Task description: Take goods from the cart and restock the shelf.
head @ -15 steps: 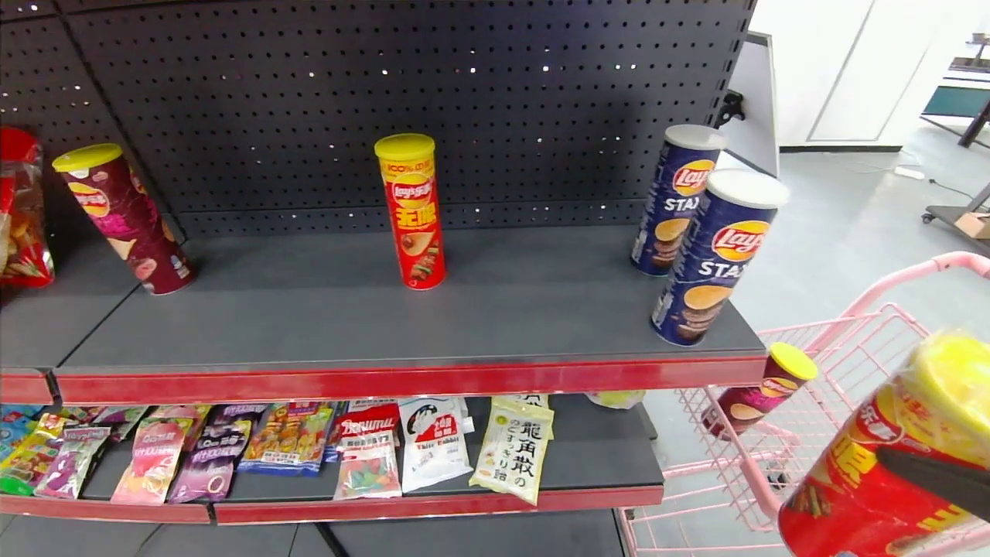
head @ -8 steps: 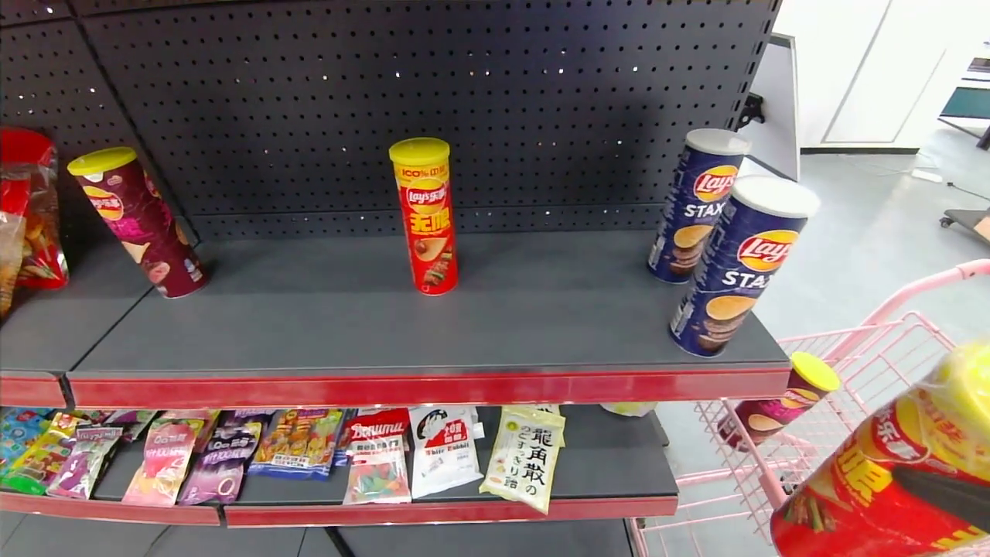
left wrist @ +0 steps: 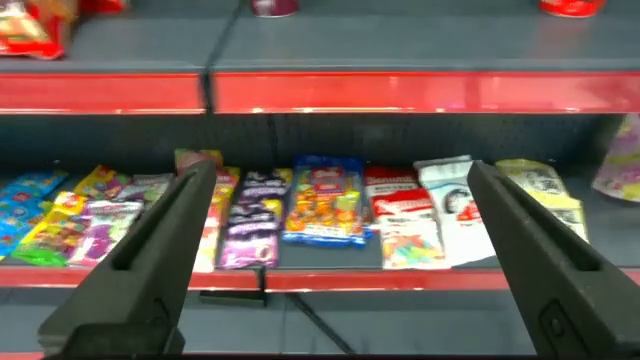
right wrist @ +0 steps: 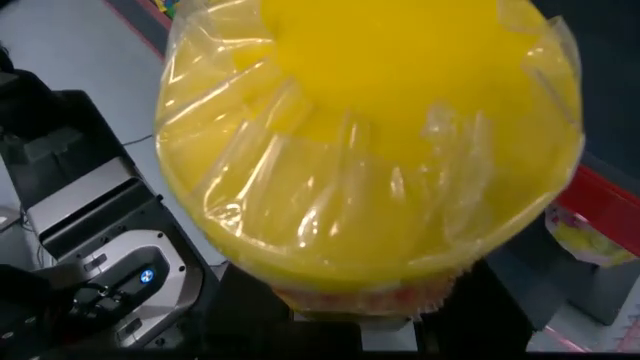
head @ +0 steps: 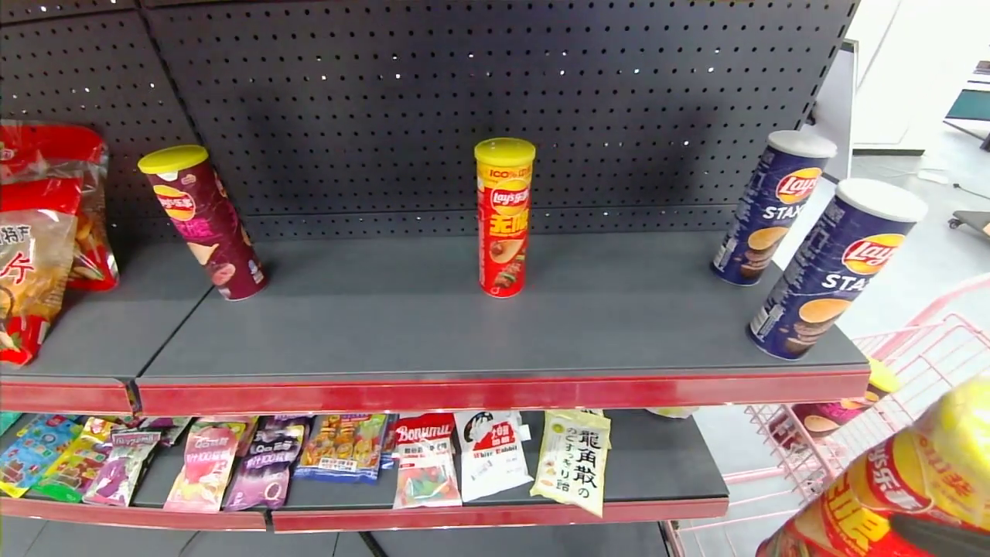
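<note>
1. Closed tight around a red cylindrical chip can with a film-wrapped yellow lid (head: 874, 495): the right tool (right wrist: 355, 315), low at the near right, in front of the cart and short of the shelf.
2. Tilted in that grip, lid end up and to the right, with a dark finger across the lower body.
3. Spread wide with nothing between the fingers: the left tool (left wrist: 330, 260), level with the lower grey shelf (head: 673, 456) and facing its goods.
4. Upright on the upper grey shelf with a red front strip (head: 495, 391), about midway along and toward the far side: a second red chip can with a yellow lid (head: 503, 224).
5. Farther left on the same shelf, well apart from it: a maroon chip can with a yellow lid (head: 205, 224), standing on its base.
6. At the far left end: red and clear snack bags (head: 46, 224), stacked against each other.
7. At the right end, just beside each other: a far navy blue chip can with a white lid (head: 773, 213) and a near navy blue chip can with a white lid (head: 835, 275), the near one close to the front strip.
8. Propped up, leaning back in a row along the lower shelf: colourful snack packets (head: 340, 449).
9. Right of the shelf: a pink wire cart (head: 920, 344), with a maroon can lying inside (head: 839, 411), partly hidden behind the upper shelf's corner.
10. Behind everything: a black perforated back panel (head: 464, 93).
</note>
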